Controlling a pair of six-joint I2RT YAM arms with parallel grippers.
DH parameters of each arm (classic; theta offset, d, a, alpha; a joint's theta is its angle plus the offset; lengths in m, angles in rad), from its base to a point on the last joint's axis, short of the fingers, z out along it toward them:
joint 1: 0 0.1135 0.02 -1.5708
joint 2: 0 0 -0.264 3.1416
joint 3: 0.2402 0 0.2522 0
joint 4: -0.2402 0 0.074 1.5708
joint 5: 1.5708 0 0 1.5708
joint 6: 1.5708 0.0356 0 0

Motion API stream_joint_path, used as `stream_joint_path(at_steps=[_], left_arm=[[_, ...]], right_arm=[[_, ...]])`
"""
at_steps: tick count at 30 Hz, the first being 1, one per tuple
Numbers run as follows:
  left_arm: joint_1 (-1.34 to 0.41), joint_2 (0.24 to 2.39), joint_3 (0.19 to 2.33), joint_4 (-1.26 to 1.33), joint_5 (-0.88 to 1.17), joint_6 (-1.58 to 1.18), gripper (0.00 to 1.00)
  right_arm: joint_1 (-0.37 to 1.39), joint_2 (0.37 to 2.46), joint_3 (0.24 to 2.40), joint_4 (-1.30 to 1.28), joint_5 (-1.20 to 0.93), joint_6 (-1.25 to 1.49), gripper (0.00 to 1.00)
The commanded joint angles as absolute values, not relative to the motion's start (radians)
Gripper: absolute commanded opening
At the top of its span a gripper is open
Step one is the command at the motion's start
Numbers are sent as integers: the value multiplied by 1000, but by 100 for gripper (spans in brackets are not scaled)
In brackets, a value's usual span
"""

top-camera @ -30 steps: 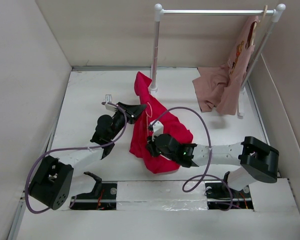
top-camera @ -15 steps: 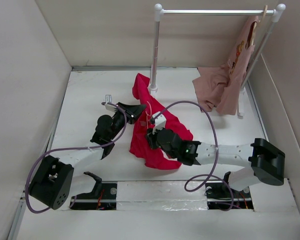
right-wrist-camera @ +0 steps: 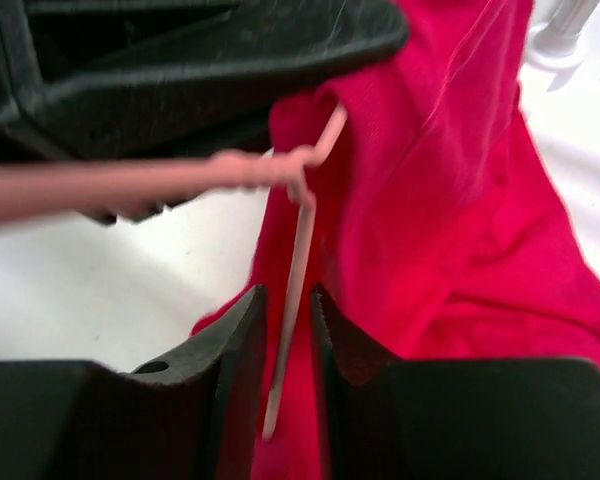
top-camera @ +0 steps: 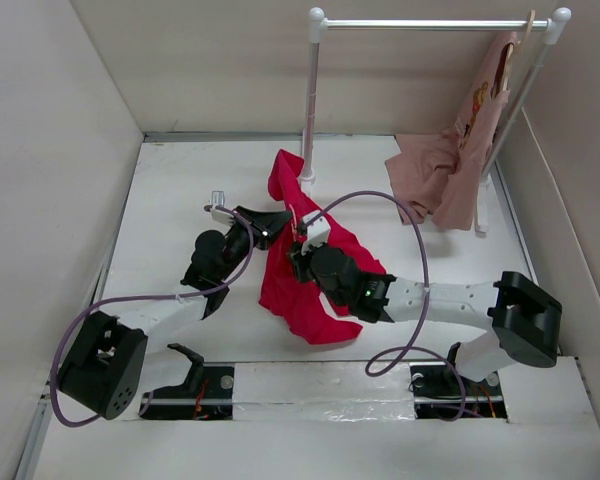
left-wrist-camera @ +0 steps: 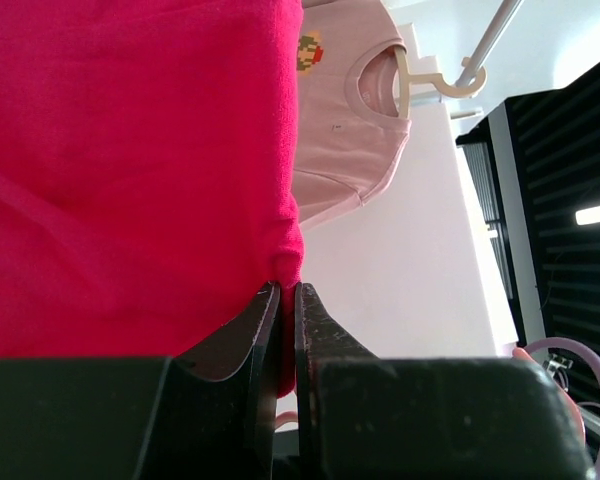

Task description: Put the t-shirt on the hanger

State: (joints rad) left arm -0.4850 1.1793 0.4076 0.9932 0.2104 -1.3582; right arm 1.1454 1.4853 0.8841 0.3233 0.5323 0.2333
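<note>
The table (top-camera: 180, 190) was partly covered by the crumpled t-shirt (top-camera: 278, 290), bunched between both arms. The hanger (right-wrist-camera: 302, 250) was laid against the cloth, its wire enclosed by the narrowly parted right gripper (right-wrist-camera: 286, 292). A t-shirt fold was pinched by the left gripper (left-wrist-camera: 288, 300).

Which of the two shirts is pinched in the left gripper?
The crimson-red t-shirt, its edge clamped in the shut left gripper. The pink-tan printed shirt hangs apart on the rack, untouched by either arm.
</note>
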Motion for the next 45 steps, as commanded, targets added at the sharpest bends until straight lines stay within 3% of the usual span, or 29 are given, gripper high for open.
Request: stream_joint_path(at_steps=[1,2,4,13,14,16,17,20,26,32,37,38,39,45], left_arm=[[-489,1138,414,1043,232,-1364,0],[-489,1134,414,1037,230,-1364,0],[-489,1129,416,1023,221,-1358,0],[-489,1108,437,986,192,-1333,0],[-489,1109,436,986,189,-1333,0],[-489,1114,433,992,181,-1335,0],[-489,1118,437,992,183,-1333,0],[-489,1129,443,996,187,-1335,0],[-489,1147,440,1023,196,-1341,0],[-489,1152,449,1031,207,-1341,0],[-489,1146,445,1031,204,-1344,0],[-489,1143,445,1031,207,-1345,0],[-489,1143,442,1029,207,-1345,0],[-489,1127,437,1022,212,-1348,0]], right_arm=[[1138,1491,922,414,598,209,26],[1138,1488,908,420,595,212,11],[1138,1468,891,429,581,212,0],[1129,1318,787,381,486,244,0],[1129,1307,790,367,457,245,17],[1129,1296,802,301,375,248,40],[1129,1290,805,270,352,274,57],[1138,1276,773,210,276,311,72],[1161,1206,672,202,284,311,76],[1161,1230,640,181,287,327,74],[1161,1301,647,221,356,308,57],[1161,1313,664,221,363,296,44],[1161,1325,678,221,371,279,40],[1161,1387,752,216,416,233,29]])
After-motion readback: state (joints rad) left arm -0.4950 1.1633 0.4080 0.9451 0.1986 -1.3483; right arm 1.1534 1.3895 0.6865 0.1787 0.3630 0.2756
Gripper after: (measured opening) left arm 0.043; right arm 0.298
